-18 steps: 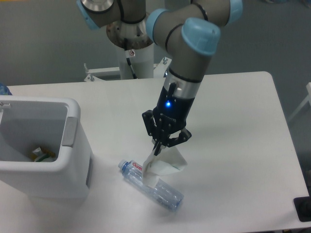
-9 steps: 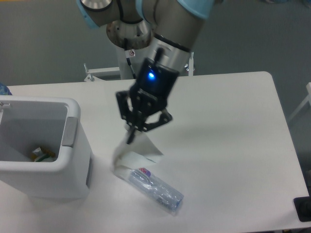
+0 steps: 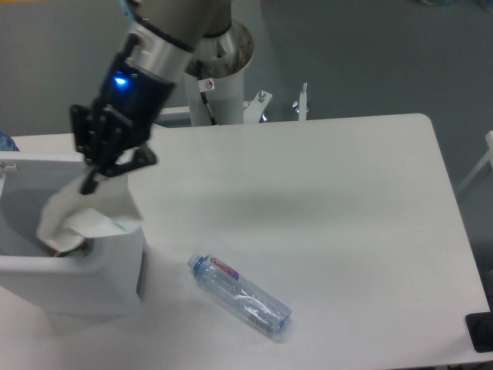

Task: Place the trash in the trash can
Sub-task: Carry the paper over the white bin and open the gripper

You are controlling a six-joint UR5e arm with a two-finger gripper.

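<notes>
My gripper [image 3: 98, 176] hangs over the right part of the white trash can [image 3: 115, 285] and is shut on the top of a limp white piece of trash. The trash dangles over the bin's opening and hides part of its right rim. Something small lies at the bin's bottom, mostly hidden by the trash. The clear plastic bottle [image 3: 240, 294] with a red-lettered label lies on the table to the right of the bin, its cap end pointing up-left.
The arm's white base column [image 3: 219, 85] and metal brackets [image 3: 281, 104] stand at the table's far edge. A dark object [image 3: 479, 331] sits at the lower right corner beyond the table edge.
The gripper has carried the trash up and to the left, from beside the bottle to above the trash can. The bottle stays on the table, now fully uncovered.
</notes>
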